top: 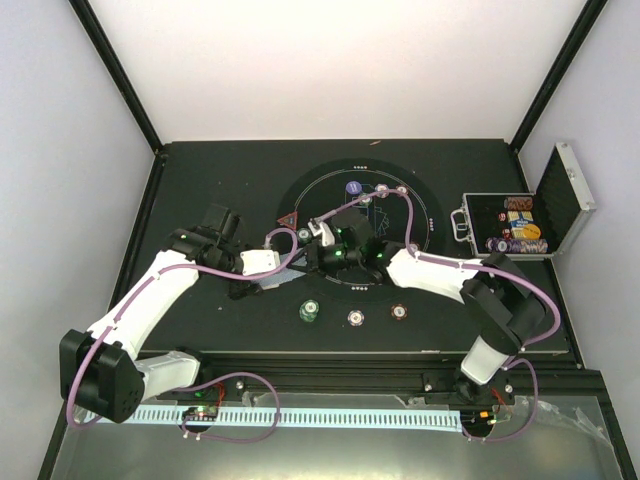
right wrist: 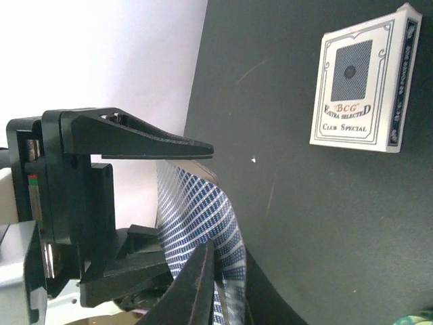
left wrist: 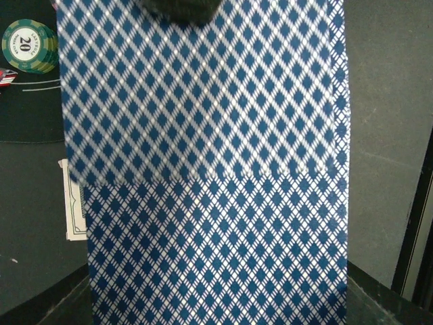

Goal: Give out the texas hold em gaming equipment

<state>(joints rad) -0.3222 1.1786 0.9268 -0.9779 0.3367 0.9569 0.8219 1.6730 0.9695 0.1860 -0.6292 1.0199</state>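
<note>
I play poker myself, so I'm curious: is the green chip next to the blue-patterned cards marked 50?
No, the green chip in the left wrist view is printed with 20.

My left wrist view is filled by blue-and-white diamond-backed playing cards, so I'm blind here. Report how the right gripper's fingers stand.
Observer: In the right wrist view, the right gripper has its black fingers nearly closed, with the blue-and-white diamond-backed playing cards pinched between them.
Operator: Give me the chips beyond the green one.
Observer: A white poker chip and a brown-red poker chip lie to the right of the green poker chip, in a row on the near side of the large round black mat.
Operator: Say where the chip case is.
Observer: The silver metal case stands open at the right edge of the black table.
</note>
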